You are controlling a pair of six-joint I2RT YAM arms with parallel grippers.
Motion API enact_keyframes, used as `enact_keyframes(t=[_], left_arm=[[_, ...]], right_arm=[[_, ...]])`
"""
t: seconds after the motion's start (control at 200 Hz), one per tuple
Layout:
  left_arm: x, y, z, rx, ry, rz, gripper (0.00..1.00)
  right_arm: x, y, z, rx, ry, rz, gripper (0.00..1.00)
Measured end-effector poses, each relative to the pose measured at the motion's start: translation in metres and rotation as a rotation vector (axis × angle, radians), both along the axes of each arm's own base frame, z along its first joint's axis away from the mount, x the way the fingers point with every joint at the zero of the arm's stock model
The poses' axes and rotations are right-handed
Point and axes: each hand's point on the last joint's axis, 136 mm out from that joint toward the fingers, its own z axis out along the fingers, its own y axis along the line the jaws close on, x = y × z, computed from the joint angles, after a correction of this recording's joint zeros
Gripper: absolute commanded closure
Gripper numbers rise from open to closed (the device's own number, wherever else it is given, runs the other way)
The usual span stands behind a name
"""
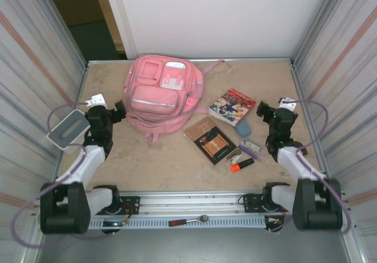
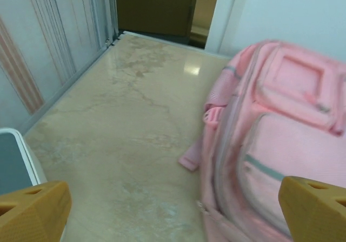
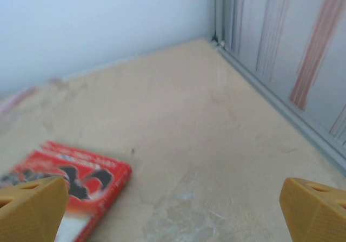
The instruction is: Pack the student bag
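Here, arms crouched low, left claw (image 2: 173,215) and right claw (image 3: 173,212) both spread wide — empty, pink student bag (image 1: 160,95) lying flat, pockets up

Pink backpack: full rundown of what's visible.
The pink backpack looks like soft fabric and lies flat, front up, on the table's far left. Small white-trimmed pockets at its far end, a larger pocket with a silver zip strip at the near end. A strap trails right at the rear. Nothing holds it.

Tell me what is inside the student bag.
Its interior is covered by fabric; the student bag lies front pockets up. A red book and brown notebook lie outside beside it.
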Motion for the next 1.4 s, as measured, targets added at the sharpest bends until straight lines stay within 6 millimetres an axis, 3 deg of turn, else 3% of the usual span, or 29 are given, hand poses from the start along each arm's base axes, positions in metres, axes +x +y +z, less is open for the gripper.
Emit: enact_keyframes(t=[0.1,0.24,0.361,0.501,0.621,0.746,0.857,0.927,1.047,1.202,1.287,1.403], left_arm=[[-0.008,-0.027,-0.003,-0.191,0.008,-0.046,0.01],[-0.028,-0.092,-0.049,-0.350,0.217,-0.140,0.01],[-0.038,-0.128,-0.083,-0.401,0.421,-0.160,0.01],[-0.028,-0.140,-0.102,-0.449,0.519,-0.127,0.02],[-0.023,-0.149,-0.116,-0.473,0.571,-0.133,0.12],[-0.017,-0.155,-0.128,-0.468,0.605,-0.144,0.33],[-0.011,-0.162,-0.133,-0.474,0.603,-0.179,0.62],[-0.007,-0.163,-0.132,-0.472,0.585,-0.212,0.74],[-0.009,-0.151,-0.128,-0.469,0.539,-0.244,0.83],[-0.022,-0.112,-0.125,-0.513,0.491,-0.225,1.00],[-0.025,-0.097,-0.125,-0.541,0.483,-0.216,1.00],[-0.026,-0.095,-0.123,-0.560,0.482,-0.239,1.00]], right_arm=[[-0.002,0.015,0.028,0.072,-0.034,0.027,0.01],[0.012,0.077,0.037,0.088,0.059,0.174,0.01],[0.016,0.117,0.021,0.059,0.154,0.263,0.01],[0.017,0.137,-0.012,0.022,0.276,0.300,0.01],[0.020,0.151,-0.023,-0.004,0.340,0.326,0.01],[0.031,0.169,-0.021,-0.019,0.374,0.384,0.01],[0.046,0.189,-0.020,-0.017,0.413,0.452,0.02],[0.053,0.201,-0.022,-0.004,0.439,0.499,0.04],[0.060,0.221,-0.030,0.045,0.495,0.585,0.05],[0.081,0.249,-0.032,0.168,0.528,0.672,0.13],[0.104,0.265,-0.034,0.249,0.533,0.686,0.18],[0.135,0.285,-0.048,0.350,0.550,0.676,0.25]])
